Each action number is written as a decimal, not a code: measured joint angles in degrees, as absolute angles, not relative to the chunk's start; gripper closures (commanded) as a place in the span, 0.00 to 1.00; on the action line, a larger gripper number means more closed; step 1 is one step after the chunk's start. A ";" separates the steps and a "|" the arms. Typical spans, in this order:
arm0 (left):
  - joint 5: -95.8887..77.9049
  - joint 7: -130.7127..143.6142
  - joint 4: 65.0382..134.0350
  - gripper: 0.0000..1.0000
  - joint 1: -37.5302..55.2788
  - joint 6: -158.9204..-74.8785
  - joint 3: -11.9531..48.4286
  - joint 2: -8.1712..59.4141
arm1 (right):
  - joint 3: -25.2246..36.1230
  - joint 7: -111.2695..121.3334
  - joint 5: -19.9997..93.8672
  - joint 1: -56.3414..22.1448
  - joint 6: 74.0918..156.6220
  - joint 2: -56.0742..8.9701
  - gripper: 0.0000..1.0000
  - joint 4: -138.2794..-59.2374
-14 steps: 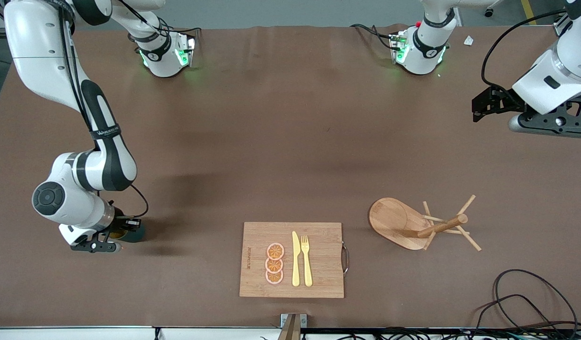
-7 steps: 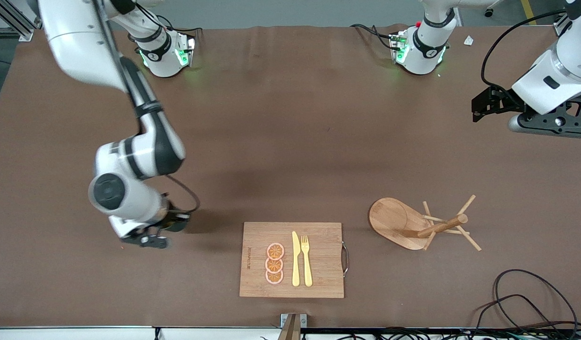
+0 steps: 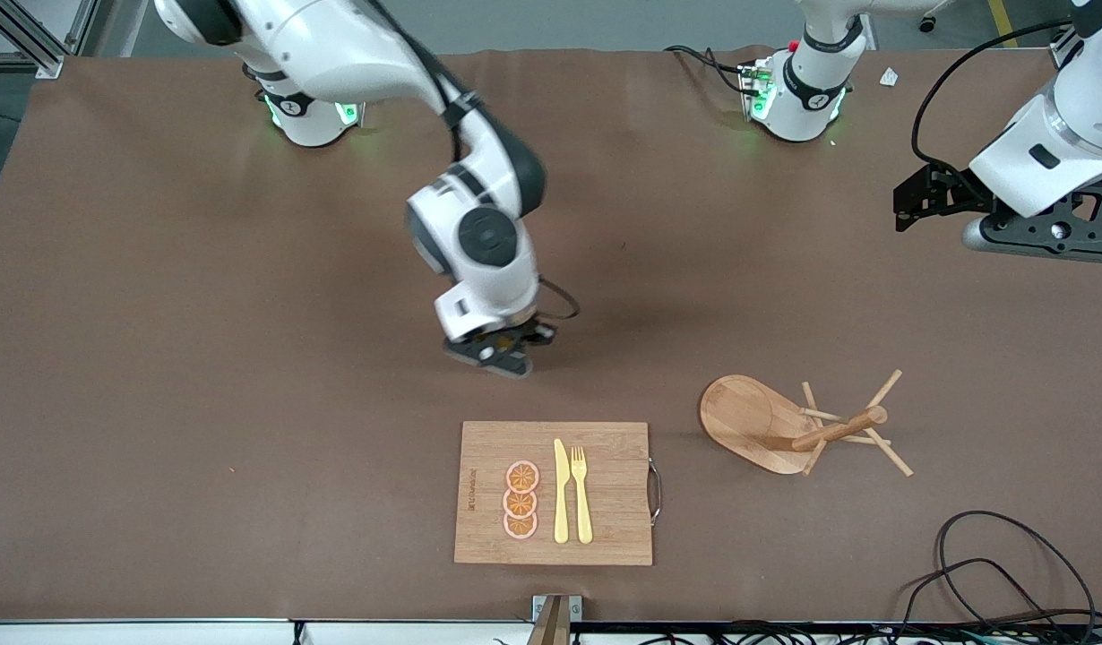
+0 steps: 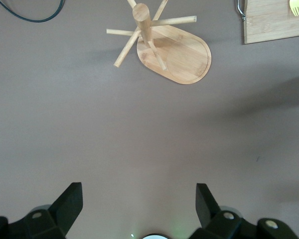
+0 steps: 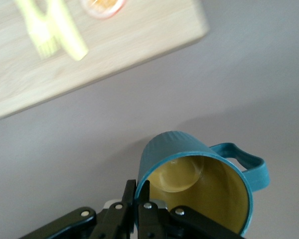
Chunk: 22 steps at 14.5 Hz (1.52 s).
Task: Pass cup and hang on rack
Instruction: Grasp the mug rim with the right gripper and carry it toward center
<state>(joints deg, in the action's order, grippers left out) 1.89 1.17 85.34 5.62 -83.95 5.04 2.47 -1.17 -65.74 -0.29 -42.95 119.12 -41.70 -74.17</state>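
Right wrist view: cup (image 5: 199, 186) rim pinched in right hand (image 5: 137, 194).

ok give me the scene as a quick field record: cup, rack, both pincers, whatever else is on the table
cup: teal, yellow inside, held by its rim in the right pincer, off the table
right pincer: shut on cup, over bare table in the middle, above the stretch next to the cutting board
left pincer: open, empty, waiting above its arm's end of the table
rack: upright on the table, pegs bare, beside the cutting board
cutting board: holds orange slices, yellow knife, yellow fork
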 measured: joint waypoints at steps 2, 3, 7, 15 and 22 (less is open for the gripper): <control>1.71 1.17 85.34 0.00 5.63 -83.95 5.03 2.47 | -0.98 -71.61 -0.31 -47.96 121.10 -44.53 0.98 -70.80; 1.16 1.17 85.34 0.00 5.63 -83.95 5.04 2.48 | -0.90 -73.39 -0.32 -49.91 121.56 -45.67 0.98 -69.35; 0.14 1.17 85.33 0.00 5.64 -83.97 5.04 2.68 | -0.77 -80.58 -0.32 -55.26 123.23 -49.06 0.96 -65.31; 0.13 1.17 85.33 0.00 5.63 -84.01 5.02 3.14 | 0.23 -85.28 -0.32 -57.49 126.94 -53.37 0.34 -62.98; 0.14 1.19 85.33 0.00 6.84 -84.03 5.67 3.45 | 0.57 -82.29 -0.32 -51.89 124.82 -51.07 0.00 -60.41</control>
<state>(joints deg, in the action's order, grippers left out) 0.14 1.19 85.33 6.84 -84.03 5.67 3.45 0.57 -82.29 -0.32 -51.89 124.82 -51.07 -60.41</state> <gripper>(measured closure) 0.000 0.018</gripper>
